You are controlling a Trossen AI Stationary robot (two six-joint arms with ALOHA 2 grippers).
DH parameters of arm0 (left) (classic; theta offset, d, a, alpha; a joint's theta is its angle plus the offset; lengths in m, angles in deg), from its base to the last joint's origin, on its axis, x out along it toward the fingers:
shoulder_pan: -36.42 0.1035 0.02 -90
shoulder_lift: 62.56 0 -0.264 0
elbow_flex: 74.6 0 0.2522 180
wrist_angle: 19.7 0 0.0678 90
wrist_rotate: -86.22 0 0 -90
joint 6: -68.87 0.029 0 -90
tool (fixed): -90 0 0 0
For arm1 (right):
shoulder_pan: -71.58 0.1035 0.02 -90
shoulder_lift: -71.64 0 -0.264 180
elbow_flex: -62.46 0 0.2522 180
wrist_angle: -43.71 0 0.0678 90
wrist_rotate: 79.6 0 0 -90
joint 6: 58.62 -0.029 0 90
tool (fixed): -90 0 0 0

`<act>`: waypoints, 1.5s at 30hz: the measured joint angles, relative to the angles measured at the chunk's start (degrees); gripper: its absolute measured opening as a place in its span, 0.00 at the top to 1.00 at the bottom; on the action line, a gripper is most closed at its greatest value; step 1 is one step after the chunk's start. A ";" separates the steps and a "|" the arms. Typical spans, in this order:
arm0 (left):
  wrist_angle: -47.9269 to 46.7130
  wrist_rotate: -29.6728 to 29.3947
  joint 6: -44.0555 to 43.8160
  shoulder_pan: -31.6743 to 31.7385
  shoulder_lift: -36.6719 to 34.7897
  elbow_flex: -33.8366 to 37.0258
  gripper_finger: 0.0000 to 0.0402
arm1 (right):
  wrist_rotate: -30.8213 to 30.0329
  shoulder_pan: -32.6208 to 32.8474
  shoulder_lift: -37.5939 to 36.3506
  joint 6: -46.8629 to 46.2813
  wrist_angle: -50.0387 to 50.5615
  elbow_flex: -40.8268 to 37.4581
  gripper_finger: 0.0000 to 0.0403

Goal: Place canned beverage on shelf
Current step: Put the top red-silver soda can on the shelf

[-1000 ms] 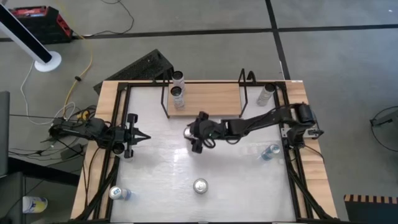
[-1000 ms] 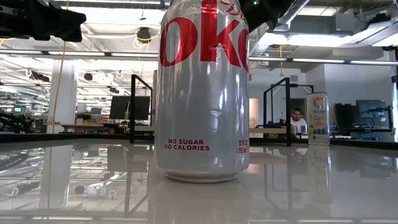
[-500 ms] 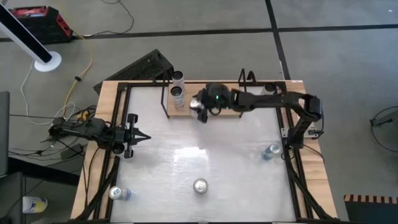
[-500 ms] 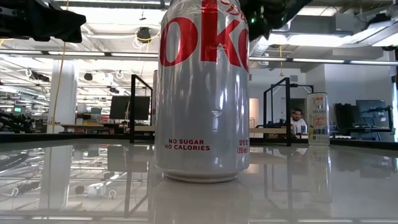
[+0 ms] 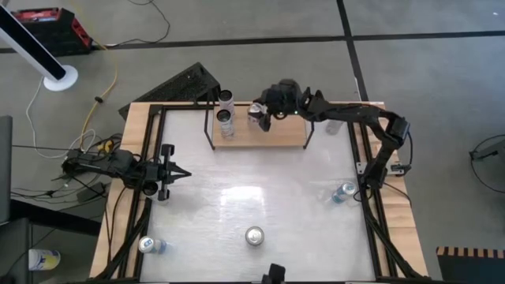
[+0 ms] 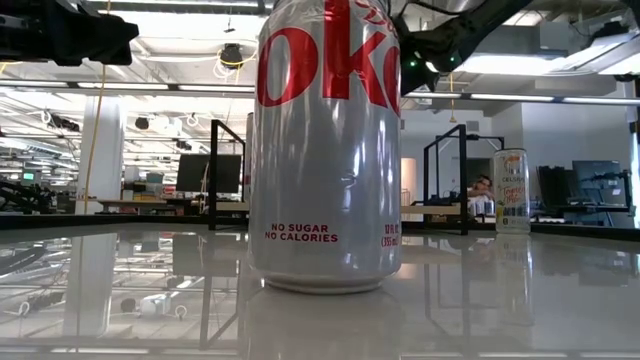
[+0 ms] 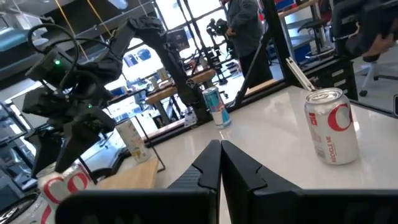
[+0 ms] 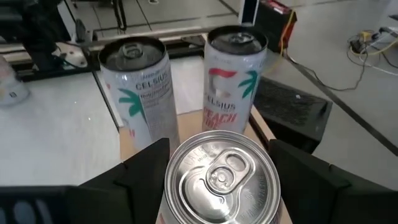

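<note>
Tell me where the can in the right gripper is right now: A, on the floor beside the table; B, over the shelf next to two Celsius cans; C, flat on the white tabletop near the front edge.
B: the right gripper holds a silver can above the shelf, beside two upright Celsius cans.

floor: red-black case (image 5: pixel 49 29) far left | white pole base (image 5: pixel 60 78) | black wire rack (image 5: pixel 183 83) by table
</note>
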State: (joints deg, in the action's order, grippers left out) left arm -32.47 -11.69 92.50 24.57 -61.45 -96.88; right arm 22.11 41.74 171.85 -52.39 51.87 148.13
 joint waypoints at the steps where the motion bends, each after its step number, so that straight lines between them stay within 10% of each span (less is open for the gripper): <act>1: 0.01 0.01 0.18 0.00 0.00 0.00 1.00 | 0.30 0.00 0.58 -0.07 -0.62 0.08 0.29; 35: -0.27 0.01 1.26 0.00 0.02 0.00 1.00 | 0.19 0.46 -1.83 -0.78 2.99 2.78 0.17; 45: -1.32 0.01 -1.13 0.00 0.00 0.00 1.00 | -4.23 8.14 -12.31 -0.86 12.99 -4.86 0.33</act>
State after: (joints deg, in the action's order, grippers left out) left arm -33.80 -11.68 91.37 24.57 -61.45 -96.88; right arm 17.88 49.88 159.54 -53.25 64.86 143.27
